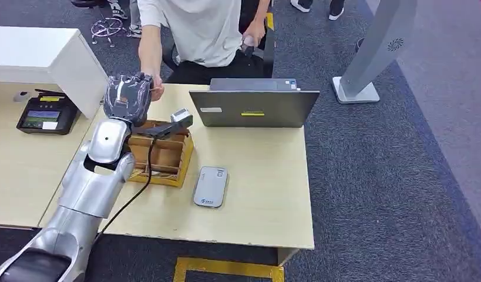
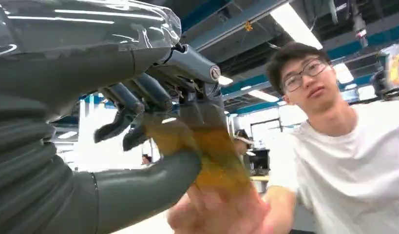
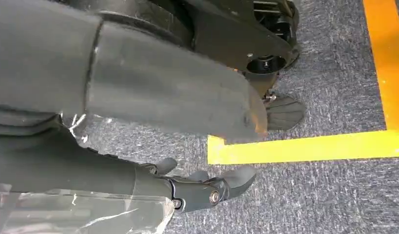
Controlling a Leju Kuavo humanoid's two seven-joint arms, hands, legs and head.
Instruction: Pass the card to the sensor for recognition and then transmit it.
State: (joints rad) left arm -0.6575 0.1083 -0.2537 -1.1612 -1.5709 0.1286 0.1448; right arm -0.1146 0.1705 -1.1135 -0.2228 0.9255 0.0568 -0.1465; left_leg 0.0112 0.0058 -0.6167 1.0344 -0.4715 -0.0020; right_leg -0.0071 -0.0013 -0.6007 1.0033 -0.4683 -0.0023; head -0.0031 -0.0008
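My left hand [image 1: 127, 97] is raised over the far edge of the table, right in front of a person's hand [image 1: 156, 90]. In the left wrist view its thumb and fingers [image 2: 139, 105] pinch a blurred yellow-orange card [image 2: 212, 156], and the person's hand [image 2: 221, 214] touches the card's other end. The sensor [image 1: 210, 186], a flat grey-white reader, lies on the table nearer to me, apart from the hand. My right hand [image 3: 207, 187] hangs over the floor with its fingers apart and nothing in them.
A wooden box [image 1: 161, 154] stands under my left forearm, with my cabled wrist camera above it. A grey laptop [image 1: 252, 106] stands at the table's back. A black payment terminal [image 1: 47, 116] sits on the left desk. The person [image 1: 197, 29] in white sits behind the table.
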